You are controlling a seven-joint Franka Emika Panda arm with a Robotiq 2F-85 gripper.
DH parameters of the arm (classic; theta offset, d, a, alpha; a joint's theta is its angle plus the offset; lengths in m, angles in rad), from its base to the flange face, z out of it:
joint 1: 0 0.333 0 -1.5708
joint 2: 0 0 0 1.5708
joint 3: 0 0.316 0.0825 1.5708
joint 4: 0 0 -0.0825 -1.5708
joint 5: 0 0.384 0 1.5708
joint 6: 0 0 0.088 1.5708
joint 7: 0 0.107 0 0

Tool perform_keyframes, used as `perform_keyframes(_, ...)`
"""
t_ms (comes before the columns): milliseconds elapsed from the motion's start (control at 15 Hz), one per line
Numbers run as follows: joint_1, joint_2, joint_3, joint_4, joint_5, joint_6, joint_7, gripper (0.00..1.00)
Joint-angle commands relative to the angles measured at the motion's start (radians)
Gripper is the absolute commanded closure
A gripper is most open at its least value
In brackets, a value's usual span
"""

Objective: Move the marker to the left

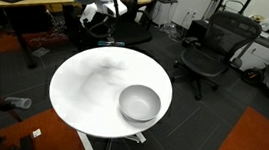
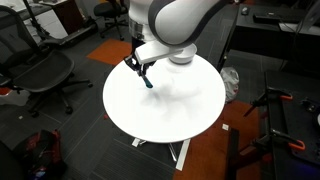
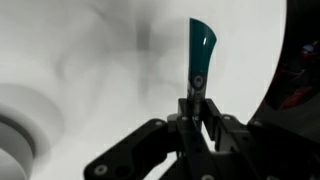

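Observation:
The marker [image 3: 199, 55], a thin dark pen with a teal-blue end, is clamped between my gripper's fingers [image 3: 194, 108] in the wrist view and sticks out beyond them over the white round table [image 3: 90, 60]. In an exterior view the gripper [image 2: 141, 68] holds the marker [image 2: 147, 81] well above the table's far-left part [image 2: 165, 110]. In an exterior view the gripper [image 1: 103, 39] hangs over the table's back edge; the marker shows there as a small teal-blue strip.
A white bowl [image 1: 140, 103] stands on the table's front-right part [image 1: 88, 90]; its rim shows in the wrist view [image 3: 15, 125]. Black office chairs [image 1: 213, 48] [image 2: 45, 75] and desks stand around the table. The floor has orange carpet patches [image 1: 257, 148].

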Motion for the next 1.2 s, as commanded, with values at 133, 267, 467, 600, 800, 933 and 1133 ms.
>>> perform_keyframes(133,0.043,-0.035,0.048,0.011,0.029,-0.016,-0.133,0.95)
perform_keyframes(267,0.067,-0.029,0.047,0.021,0.027,-0.037,-0.121,0.95)
perform_keyframes(467,0.096,-0.011,0.043,0.036,0.028,-0.064,-0.101,0.95)
perform_keyframes(600,0.105,0.008,0.043,0.047,0.033,-0.071,-0.095,0.95)
perform_keyframes(800,0.111,0.046,0.039,0.062,0.042,-0.061,-0.083,0.95)
perform_keyframes(933,0.112,0.079,0.038,0.078,0.053,-0.046,-0.082,0.95)
perform_keyframes(1133,0.117,0.126,0.031,0.113,0.061,-0.051,-0.076,0.95)
